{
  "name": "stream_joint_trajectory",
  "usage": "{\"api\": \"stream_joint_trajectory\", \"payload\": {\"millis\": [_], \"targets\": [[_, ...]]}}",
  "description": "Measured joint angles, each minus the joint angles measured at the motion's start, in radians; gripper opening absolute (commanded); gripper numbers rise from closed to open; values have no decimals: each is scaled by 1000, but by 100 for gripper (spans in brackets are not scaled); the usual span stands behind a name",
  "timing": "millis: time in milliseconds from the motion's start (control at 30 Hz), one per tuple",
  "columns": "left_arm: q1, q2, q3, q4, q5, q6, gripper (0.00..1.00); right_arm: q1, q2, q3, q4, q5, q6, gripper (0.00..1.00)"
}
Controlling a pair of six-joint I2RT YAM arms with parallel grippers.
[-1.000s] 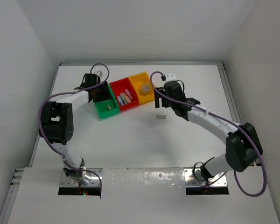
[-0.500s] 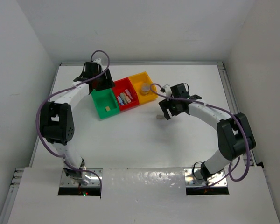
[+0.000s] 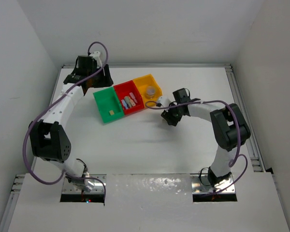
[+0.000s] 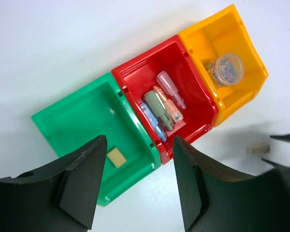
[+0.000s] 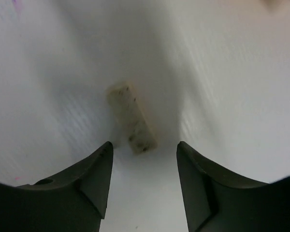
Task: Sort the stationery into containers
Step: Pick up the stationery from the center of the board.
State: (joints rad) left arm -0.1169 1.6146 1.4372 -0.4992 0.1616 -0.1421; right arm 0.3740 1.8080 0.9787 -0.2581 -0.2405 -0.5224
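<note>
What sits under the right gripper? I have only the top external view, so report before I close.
Observer: A small tan rectangular block lies flat on the white table just ahead of the right gripper. Neither finger touches it.
Operator: Tell me how it lies.
Observer: Askew. Its near end sits in the gap, and its far end leans toward the left of the wrist picture.
Operator: Now the left gripper.
Observer: The left gripper is open with nothing between its fingers, looking down on the green plastic bin.
</note>
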Motion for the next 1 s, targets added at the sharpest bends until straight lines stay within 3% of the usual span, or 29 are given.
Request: {"api": "stream_joint_trajectory", "payload": {"millis": [67,300,333,400,667,833,1000], "targets": [[5,-27,0,-16,1,23,55,-1,34,34,18,-21,-12,50],[42,-123,-24,-72,6,78,55,0,63,63,24,-50,-60,23],[47,-128,-24,-77,6,82,55,0,60,58,27,-51,-70,12],[53,-130,-24,-83,5,86,55,2,47,41,43,-49,-101,0],[51,-130,-44,-102,55,93,54,8,-22,-36,69,-17,-106,0],[39,-131,-47,-115,103,99,53,7,-179,-167,143,-2,-17,0],[13,-131,-47,-119,151,113,55,11,-292,-192,283,-4,128,0]]}}
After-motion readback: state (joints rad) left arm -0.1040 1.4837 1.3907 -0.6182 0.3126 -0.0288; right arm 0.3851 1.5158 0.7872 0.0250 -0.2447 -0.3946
